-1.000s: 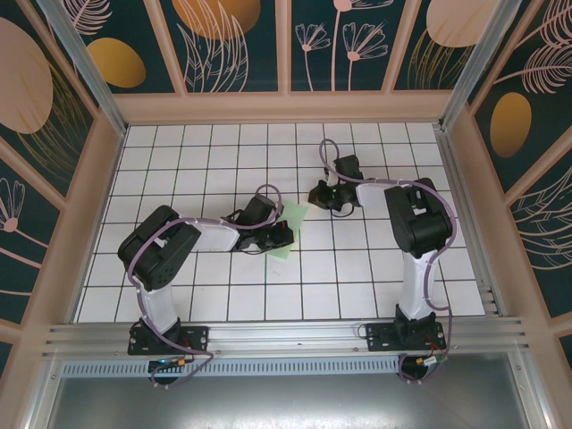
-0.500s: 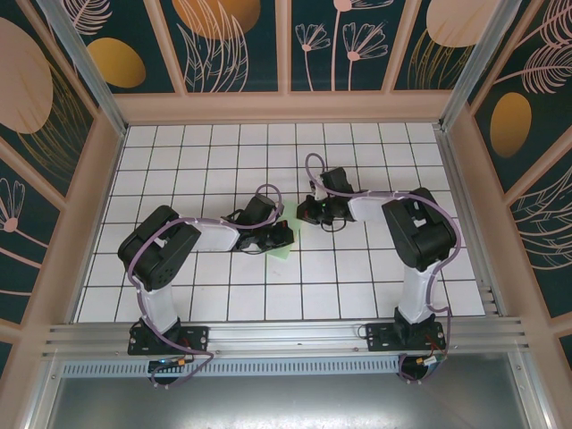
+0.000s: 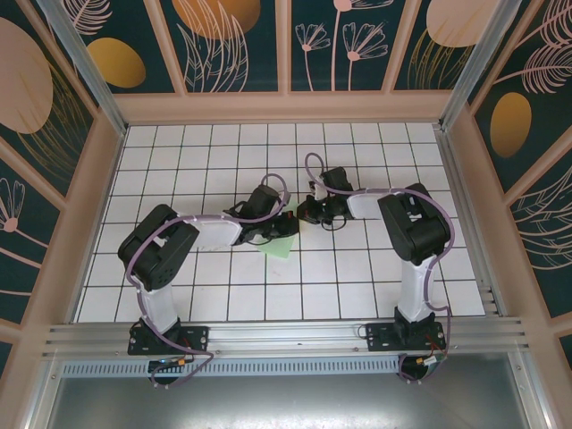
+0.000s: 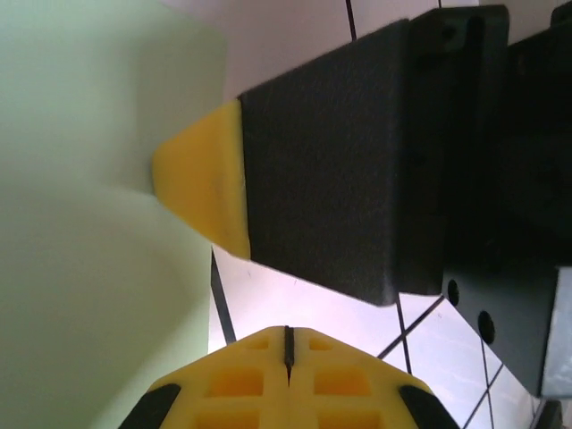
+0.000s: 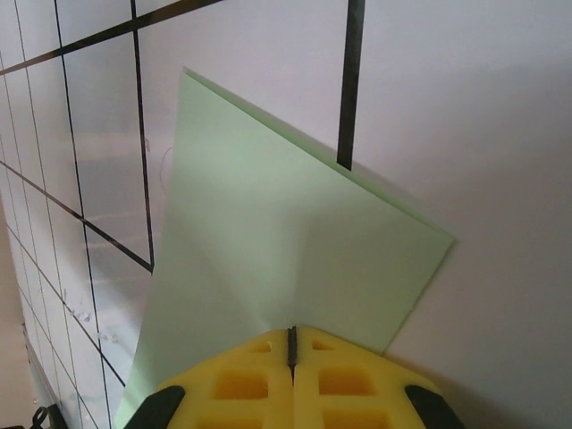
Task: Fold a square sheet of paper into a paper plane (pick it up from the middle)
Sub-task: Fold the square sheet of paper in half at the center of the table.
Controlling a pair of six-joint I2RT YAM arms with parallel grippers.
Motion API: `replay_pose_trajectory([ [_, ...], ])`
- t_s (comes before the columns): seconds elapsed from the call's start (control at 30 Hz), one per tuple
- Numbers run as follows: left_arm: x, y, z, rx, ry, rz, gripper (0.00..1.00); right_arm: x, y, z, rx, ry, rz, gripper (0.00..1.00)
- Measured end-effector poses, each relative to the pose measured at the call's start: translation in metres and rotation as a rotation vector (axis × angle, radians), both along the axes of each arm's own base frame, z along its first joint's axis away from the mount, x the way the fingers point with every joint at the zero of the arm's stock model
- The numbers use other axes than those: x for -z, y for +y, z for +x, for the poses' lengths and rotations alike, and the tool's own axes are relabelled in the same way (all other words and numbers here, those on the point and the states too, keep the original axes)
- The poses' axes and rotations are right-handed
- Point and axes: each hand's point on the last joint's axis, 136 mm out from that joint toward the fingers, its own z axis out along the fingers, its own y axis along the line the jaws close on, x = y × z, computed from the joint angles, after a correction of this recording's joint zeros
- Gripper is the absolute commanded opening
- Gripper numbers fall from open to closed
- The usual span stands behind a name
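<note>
Left gripper point(image 4: 287, 347) closed, right gripper point(image 5: 291, 345) closed, touching square sheet of paper point(image 5: 288, 250)

square sheet of paper point(image 3: 280, 249) partly under left gripper point(image 3: 284, 231), blurred up close

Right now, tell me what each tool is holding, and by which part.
Cannot be told: the left tool and right tool are shut, tips at the green paper, no clear pinch.

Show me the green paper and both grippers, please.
green paper point(image 5: 295, 241), right wrist view, middle of its flat face.
left gripper point(image 4: 288, 347), left wrist view, seam between its closed yellow fingertips.
right gripper point(image 5: 291, 344), right wrist view, seam between its closed yellow fingertips.
</note>
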Motion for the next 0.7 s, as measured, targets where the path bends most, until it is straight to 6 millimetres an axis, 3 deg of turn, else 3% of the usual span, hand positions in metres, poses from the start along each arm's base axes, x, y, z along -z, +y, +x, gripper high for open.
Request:
replay_pose_trajectory([
  [0.4,0.028,0.01,-0.016,0.024,0.052,0.042,0.0,0.0,0.0,0.0,-0.013,-0.013,-0.003,0.0],
  [0.7,0.029,0.012,-0.021,0.033,0.025,0.007,0.0,0.0,-0.001,0.001,-0.012,-0.013,-0.004,0.0],
])
